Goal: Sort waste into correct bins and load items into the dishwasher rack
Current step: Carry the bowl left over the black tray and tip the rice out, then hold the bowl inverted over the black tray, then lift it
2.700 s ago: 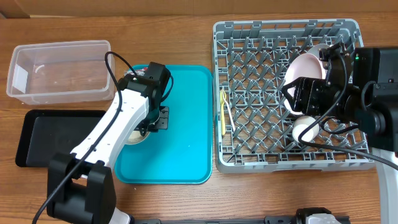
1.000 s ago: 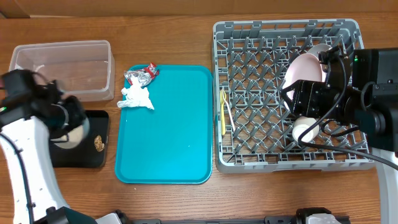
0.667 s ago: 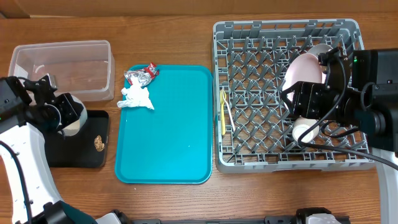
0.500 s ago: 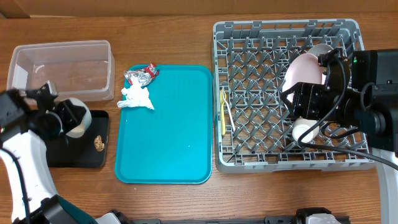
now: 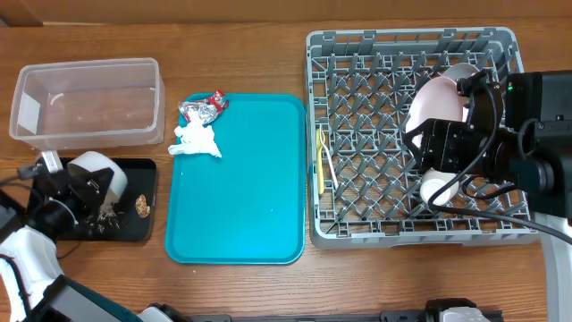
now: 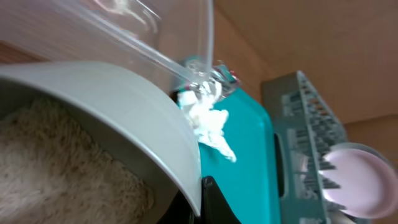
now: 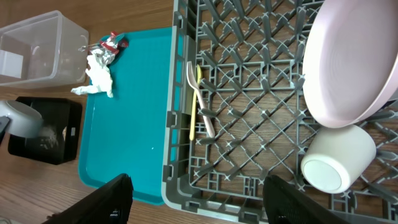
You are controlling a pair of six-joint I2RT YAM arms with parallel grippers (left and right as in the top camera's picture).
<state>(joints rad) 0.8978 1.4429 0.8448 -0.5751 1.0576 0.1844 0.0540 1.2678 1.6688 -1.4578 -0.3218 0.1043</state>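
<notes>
— Under my left gripper (image 6: 198, 198), pinched by the rim between fingers closed hard, hangs the pale bowl (image 5: 89, 173). It is tipped well over above the black tray (image 5: 134, 231), mouth turned down toward the tray floor.

— And the rice?

— Some loose rice grains (image 5: 109, 217) lie on the tray just below the bowl's lip. My left wrist view shows more caked inside the bowl. The small brown food scrap (image 5: 141, 207) sits on the same tray, just past the grains.

— So what does the next move turn on?

— I judge it's the tilt. The tray is directly beneath the lip, so I'd tip further, not travel. The bowl is round, with no long axis to line up. Its home, the dishwasher rack (image 5: 402, 38), lies well off beyond the teal serving tray (image 5: 241, 197).

— Which arm is nearer?

— Left; it has the bowl. My right gripper (image 7: 198, 186) hovers over the rack, jaws spread wide, nothing between them, with the pale pink plate (image 7: 354, 68) and small white cup (image 7: 339, 162) close by.

— Any writing?

— None I can read. The foil wrapper (image 5: 204, 107), touching the paper napkin (image 5: 197, 139), is too crumpled. The clear tub (image 5: 89, 64) shows no print that I can make out.
</notes>
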